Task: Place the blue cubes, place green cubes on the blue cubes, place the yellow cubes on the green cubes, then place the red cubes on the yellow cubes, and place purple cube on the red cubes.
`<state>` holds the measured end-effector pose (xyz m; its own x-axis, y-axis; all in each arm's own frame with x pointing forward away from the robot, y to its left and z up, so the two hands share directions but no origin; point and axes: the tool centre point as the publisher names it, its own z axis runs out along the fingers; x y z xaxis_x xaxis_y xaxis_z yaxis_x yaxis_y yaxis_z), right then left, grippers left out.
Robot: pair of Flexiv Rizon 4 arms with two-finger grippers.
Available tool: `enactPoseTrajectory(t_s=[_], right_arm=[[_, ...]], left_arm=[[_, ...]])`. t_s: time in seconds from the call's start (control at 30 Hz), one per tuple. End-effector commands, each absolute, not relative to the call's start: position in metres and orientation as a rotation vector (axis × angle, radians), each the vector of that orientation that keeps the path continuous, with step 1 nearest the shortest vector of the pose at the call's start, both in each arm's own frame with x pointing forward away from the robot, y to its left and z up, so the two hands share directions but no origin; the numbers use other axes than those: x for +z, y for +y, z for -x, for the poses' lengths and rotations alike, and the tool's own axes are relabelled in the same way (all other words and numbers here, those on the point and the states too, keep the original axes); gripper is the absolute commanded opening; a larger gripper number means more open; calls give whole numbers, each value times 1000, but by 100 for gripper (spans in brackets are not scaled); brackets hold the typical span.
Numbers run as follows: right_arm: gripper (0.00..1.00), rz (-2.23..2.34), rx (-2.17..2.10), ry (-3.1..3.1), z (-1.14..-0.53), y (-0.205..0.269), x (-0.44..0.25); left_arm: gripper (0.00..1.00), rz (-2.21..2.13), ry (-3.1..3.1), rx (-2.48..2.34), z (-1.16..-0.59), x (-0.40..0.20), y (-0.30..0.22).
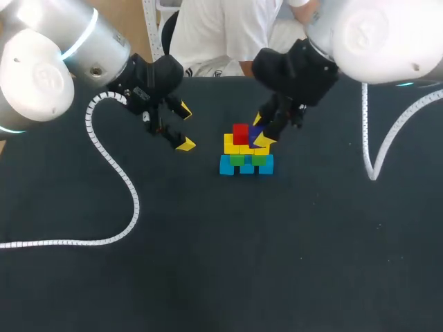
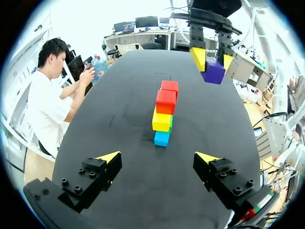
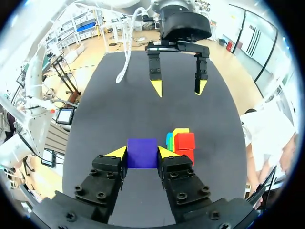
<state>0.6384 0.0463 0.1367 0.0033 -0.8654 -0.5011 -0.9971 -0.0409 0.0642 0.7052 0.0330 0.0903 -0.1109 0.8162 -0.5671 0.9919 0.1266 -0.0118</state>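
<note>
Right gripper (image 3: 142,153) clamps the purple cube (image 2: 213,70) just right of the red cubes (image 1: 240,133), so placing it likely needs a small shift left. Left gripper (image 1: 184,126) hangs wide open and empty, well apart on the left.

Head view: right gripper (image 1: 260,130) covers most of purple cube (image 1: 253,132) & one of the red cubes (image 1: 240,133), so only one red shows there. Both arms cut off by view's edges; spiral-wrapped cable (image 1: 114,173) runs out at left edge.

Left wrist view: stack seen end-on. Blue cubes (image 2: 162,138) show as one, rest hidden behind it. Green cubes (image 2: 170,123) just a sliver btwn blue & yellow cubes (image 2: 161,120).

Right wrist view: own finger blocks stack's lower part. Blue & green only thin edges, count can't be told.
</note>
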Motion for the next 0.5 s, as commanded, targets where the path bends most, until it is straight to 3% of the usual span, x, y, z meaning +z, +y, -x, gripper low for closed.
enactPoseTrajectory(t_s=[0.03,0.5], right_arm=[[0,1975,600,1941,-641,48,137],[0,1957,583,1969,-654,47,124]], left_arm=[[100,-1746,1984,-559,-707,90,34],[100,-1746,1984,-559,-707,90,34]])
